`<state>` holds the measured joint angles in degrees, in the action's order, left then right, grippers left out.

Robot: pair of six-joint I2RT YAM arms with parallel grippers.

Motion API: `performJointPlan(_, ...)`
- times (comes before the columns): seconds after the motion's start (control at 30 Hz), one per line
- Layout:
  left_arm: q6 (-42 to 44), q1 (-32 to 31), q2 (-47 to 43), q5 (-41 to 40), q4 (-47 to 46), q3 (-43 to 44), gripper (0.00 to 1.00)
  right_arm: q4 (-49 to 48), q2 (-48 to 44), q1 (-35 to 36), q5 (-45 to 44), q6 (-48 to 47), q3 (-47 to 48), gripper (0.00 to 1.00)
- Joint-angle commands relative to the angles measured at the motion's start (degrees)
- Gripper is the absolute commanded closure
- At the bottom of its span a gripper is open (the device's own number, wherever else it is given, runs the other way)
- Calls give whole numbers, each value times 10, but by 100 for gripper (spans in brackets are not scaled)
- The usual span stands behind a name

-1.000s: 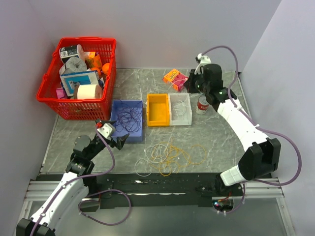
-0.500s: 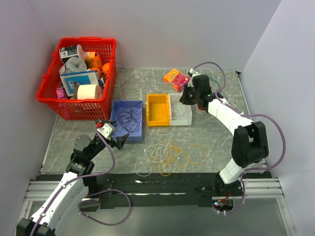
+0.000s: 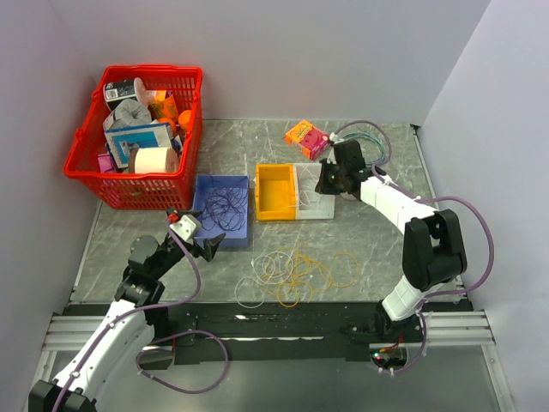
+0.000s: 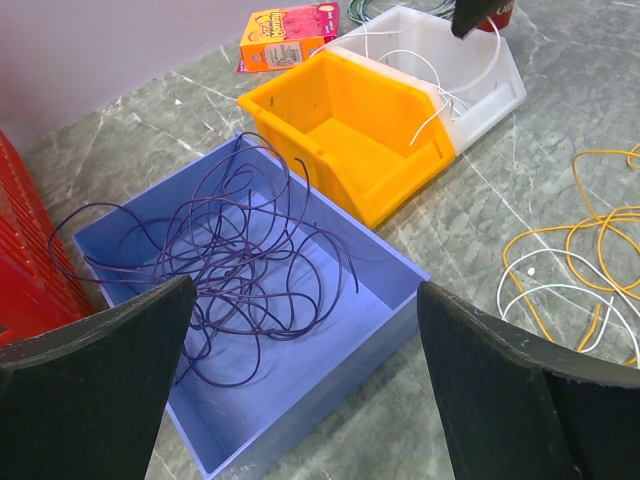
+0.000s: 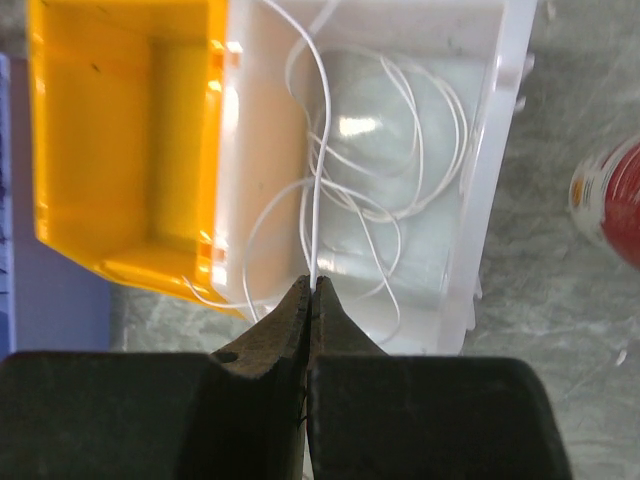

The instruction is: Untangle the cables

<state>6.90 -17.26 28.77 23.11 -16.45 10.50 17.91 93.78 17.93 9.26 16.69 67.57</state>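
Right wrist view: right tool point(image 5: 312, 285) pressed together, pinching one white cable point(image 5: 318, 190). The strand runs straight ahead from the tips and down into the white bin point(image 5: 490, 150), where its loops lie, just beside the yellow bin point(image 5: 70, 130). Left tool point(image 4: 305, 300) spread wide and empty at the near edge of the blue bin point(image 4: 395, 300), which holds the purple cables point(image 4: 230, 250). The yellow and white tangle point(image 3: 296, 270) lies on the surface point(image 3: 386, 257) between the arms, to the left tool's right; judged next: release over the white bin.
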Motion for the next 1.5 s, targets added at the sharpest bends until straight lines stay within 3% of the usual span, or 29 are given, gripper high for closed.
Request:
performJointPlan(0.0,6,4,4,10,-14,-3,1,1,3,5,-13,0,3,100)
performJointPlan(0.07,7,4,2,8,-11,-1,1,6,5,5,-16,-3,14,99)
performJointPlan(0.13,8,4,1,7,-7,0,1,5,-3,8,-20,-9,18,81)
performJointPlan(0.17,9,4,1,8,-7,0,1,4,-7,10,-22,-17,19,66)
performJointPlan(0.23,9,4,5,11,-8,0,1,5,-24,19,-31,-30,19,55)
performJointPlan(0.27,9,4,8,14,-9,-1,1,7,-31,24,-36,-45,20,43)
performJointPlan(0.53,13,4,19,53,10,13,3,58,-125,97,-142,-112,42,0)
performJointPlan(0.7,31,-1,40,87,55,39,3,130,-179,180,-177,-82,44,0)
performJointPlan(0.93,73,-50,72,81,71,57,4,150,-197,287,-162,75,-63,0)
performJointPlan(1.03,107,-82,101,88,82,74,13,145,-180,309,-153,94,-80,0)
performJointPlan(1.07,119,-107,112,87,93,82,21,142,-179,311,-150,99,-84,0)
performJointPlan(1.17,161,-157,161,82,152,114,26,124,-182,310,-148,113,-114,0)
performJointPlan(1.33,159,-182,293,93,181,181,27,72,-179,308,-129,128,-169,2)
performJointPlan(1.47,167,-246,369,44,153,217,27,55,-171,294,-122,135,-204,7)
